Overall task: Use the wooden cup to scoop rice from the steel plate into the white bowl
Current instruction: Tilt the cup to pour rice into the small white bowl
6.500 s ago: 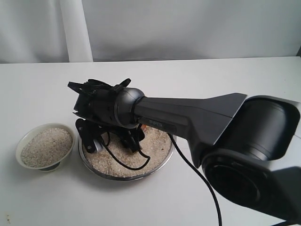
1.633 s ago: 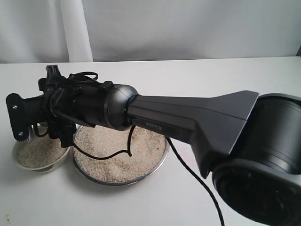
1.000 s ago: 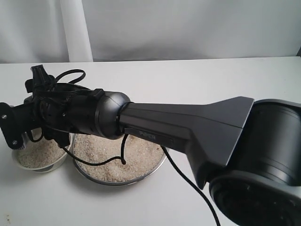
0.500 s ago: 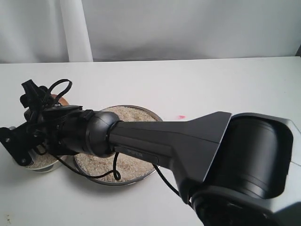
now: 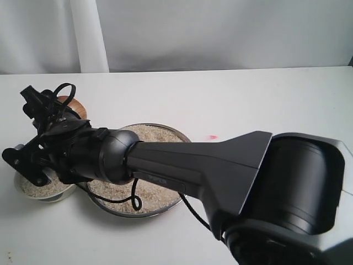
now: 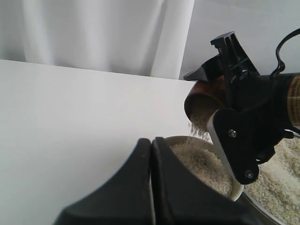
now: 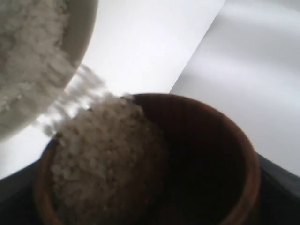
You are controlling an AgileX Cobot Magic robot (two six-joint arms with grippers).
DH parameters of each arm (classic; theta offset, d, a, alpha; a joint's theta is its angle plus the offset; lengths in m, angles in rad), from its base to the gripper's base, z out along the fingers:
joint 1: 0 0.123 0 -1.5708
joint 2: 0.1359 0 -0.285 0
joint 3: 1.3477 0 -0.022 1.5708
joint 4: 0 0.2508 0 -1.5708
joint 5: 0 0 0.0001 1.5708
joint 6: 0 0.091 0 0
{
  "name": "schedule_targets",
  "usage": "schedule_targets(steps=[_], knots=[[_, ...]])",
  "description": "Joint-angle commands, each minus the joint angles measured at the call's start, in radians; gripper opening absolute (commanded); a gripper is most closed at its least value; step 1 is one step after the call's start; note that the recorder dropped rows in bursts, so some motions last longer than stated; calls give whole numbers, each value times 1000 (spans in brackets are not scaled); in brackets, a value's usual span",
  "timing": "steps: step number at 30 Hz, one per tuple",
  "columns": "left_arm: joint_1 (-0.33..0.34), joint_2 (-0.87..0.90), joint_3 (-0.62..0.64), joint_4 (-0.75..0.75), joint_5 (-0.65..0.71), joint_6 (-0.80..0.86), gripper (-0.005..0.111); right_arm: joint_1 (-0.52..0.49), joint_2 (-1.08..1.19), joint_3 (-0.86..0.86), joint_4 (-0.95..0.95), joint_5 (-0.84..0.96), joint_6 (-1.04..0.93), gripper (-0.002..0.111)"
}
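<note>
Blocking most of the exterior view is the bulky black right arm (image 5: 220, 165), reaching from the right side across to the far left of the flat white table (image 5: 265, 94). A wide, shallow, round, shiny steel plate (image 5: 157, 125) sits under the forearm, left of centre. Only arcs of its rim and patches of its fill show, and the left wrist view cuts it off at the frame edge. The small round cream-white bowl (image 6: 178, 138) with a thick rim is at the plate's left edge. Touching or just beside, can't tell: the arm covers the gap. The black right gripper (image 6: 218, 101) has its jaws clamped on a small, rounded, glossy wooden cup (image 5: 75, 108) of dark reddish-brown, one finger on either side of the belly; the contact pads are hidden. In the exterior view the cup is only a brown sliver behind the gripper. The wrist views show it tipped steeply above the bowl, mouth toward it. The black left gripper (image 6: 151, 145) shows only in its own wrist view, jaws pressed together with nothing between, well above the table and covering the bowl's near wall in that view. Pale beige-white grainy rice (image 7: 93, 154) is heaped against the cup's low lip. A thin blurred stream falls from it into the bowl, which is filled close to the rim. More rice covers the plate. A thin black cable (image 5: 134, 202) loops over the plate's rice. A tiny pink speck (image 5: 212, 137) lies on the table right of the plate, too small to identify.
</note>
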Motion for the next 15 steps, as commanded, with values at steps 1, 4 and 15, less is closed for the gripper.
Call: schedule_targets(steps=[1, 4, 15], knots=[[-2, 0, 2, -1, -6, -4, 0, 20, -14, -8, -60, 17, 2, 0], [-2, 0, 2, -1, -6, -4, 0, 31, -10, -8, -89, 21, 0, 0], [-2, 0, 2, -1, -6, -4, 0, 42, 24, -8, -124, 97, -19, 0]])
